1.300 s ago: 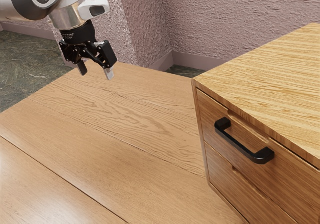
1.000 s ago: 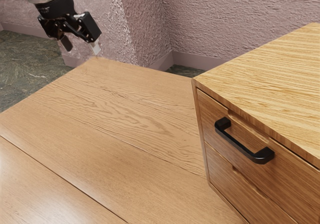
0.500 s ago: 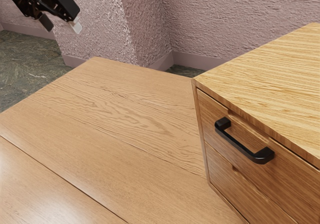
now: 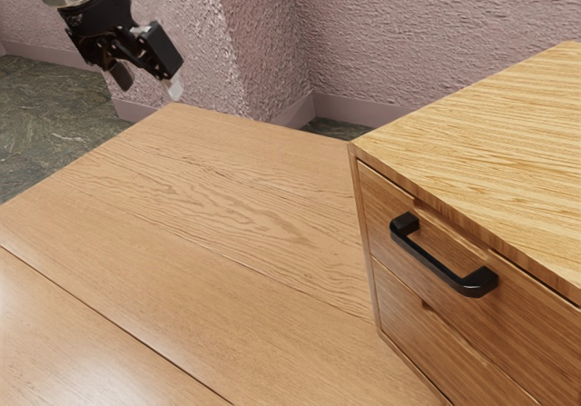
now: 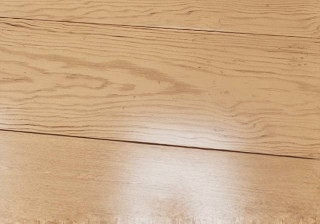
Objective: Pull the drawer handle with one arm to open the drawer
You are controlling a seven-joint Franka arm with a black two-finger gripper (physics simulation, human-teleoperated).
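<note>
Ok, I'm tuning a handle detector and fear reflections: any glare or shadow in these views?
Wrist view: a broad pale glare patch washes out part of the grain of the table. Exterior view: a fainter sheen lies on the table's near planks; the black drawer handle shows no glare and stands out against the wood; the cabinet is dimmer on its front than on its top.

The exterior camera looks down across the table (image 4: 227,224) toward the far-off end effector (image 4: 148,83). The wrist camera faces down, close on the table beneath the end effector; both share it.
</note>
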